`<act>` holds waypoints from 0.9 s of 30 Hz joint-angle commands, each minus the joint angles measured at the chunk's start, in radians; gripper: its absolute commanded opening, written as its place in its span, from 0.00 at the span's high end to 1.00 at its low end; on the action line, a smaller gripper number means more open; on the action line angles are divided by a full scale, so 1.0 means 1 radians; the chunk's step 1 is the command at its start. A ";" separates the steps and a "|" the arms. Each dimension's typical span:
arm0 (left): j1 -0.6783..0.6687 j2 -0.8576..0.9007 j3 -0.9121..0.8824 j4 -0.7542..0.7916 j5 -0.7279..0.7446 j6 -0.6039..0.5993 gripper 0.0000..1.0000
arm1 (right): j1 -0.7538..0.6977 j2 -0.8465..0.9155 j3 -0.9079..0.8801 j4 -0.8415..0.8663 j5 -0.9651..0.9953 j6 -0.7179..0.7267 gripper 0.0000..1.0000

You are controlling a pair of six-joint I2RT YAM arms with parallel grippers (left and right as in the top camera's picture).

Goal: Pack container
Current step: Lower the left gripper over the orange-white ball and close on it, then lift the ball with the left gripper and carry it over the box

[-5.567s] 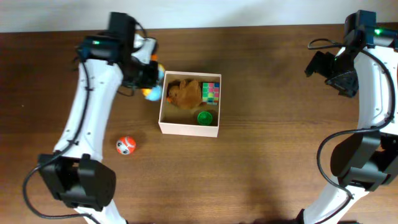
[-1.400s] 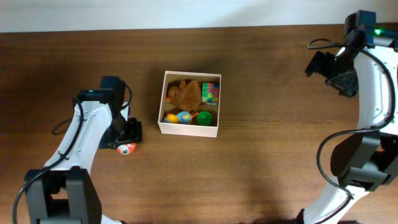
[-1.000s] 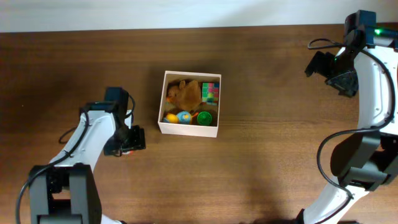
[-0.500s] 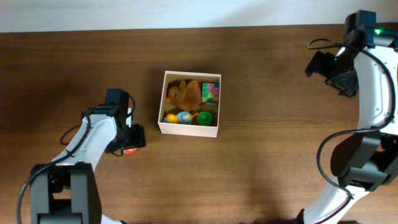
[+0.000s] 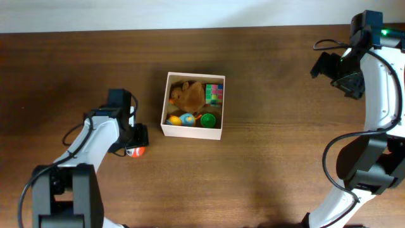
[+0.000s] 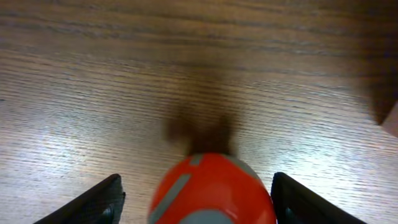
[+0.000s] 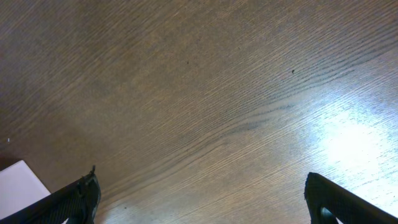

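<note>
Down on the left side of the table (image 5: pixel 272 164), the left gripper (image 5: pixel 134 140) is low over a small orange-red ball (image 5: pixel 135 151), and the left wrist camera gives us the close look: the ball (image 6: pixel 211 190), with its grey markings, sits squarely between the two dark fingers (image 6: pixel 93 202). The jaws are set wide. There is a clear strip of wood showing between the ball and the finger on the camera's left, while the other finger is just beside the ball; I cannot tell if it is touching. So the ball is straddled, not squeezed. Whether it rests on the wood or is a shade above it, the pictures do not settle. Just to the right of that, near but apart from gripper and ball, stands the container (image 5: pixel 192 132), upright and open-topped in the middle of the table, with white walls. Inside it: a brown plush toy (image 5: pixel 188 95) filling the far half, a multicoloured cube (image 5: pixel 215 94) in the far right corner, a green round piece (image 5: pixel 208 120) in the near right corner, and a yellow and blue toy (image 5: pixel 180 119) along the near wall. Over at the far right edge, well apart from everything, the right gripper (image 7: pixel 208 202) hangs above bare wood, fingers spread wide with nothing between them.
</note>
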 commanded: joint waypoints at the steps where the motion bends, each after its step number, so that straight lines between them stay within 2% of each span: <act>1: 0.001 0.046 -0.008 0.000 0.012 -0.002 0.23 | -0.004 -0.012 0.014 0.000 0.006 -0.007 0.01; 8: 0.001 0.117 -0.008 -0.006 0.023 -0.002 0.24 | -0.004 -0.012 0.014 0.000 0.006 -0.007 0.01; 10: 0.001 0.129 -0.008 -0.005 0.030 -0.002 0.33 | -0.004 -0.012 0.015 0.000 0.006 -0.007 0.01; 12: 0.001 0.131 -0.008 -0.005 0.037 -0.002 0.49 | -0.004 -0.012 0.014 0.000 0.006 -0.007 0.01; 15: 0.001 0.131 -0.008 -0.002 0.037 -0.002 0.61 | -0.004 -0.012 0.015 0.000 0.006 -0.007 0.01; 22: 0.001 0.131 0.006 0.001 0.038 -0.002 0.62 | -0.004 -0.012 0.014 0.000 0.006 -0.007 0.01; 27: 0.001 0.130 0.092 -0.048 0.038 -0.002 0.62 | -0.004 -0.012 0.014 0.000 0.006 -0.007 0.01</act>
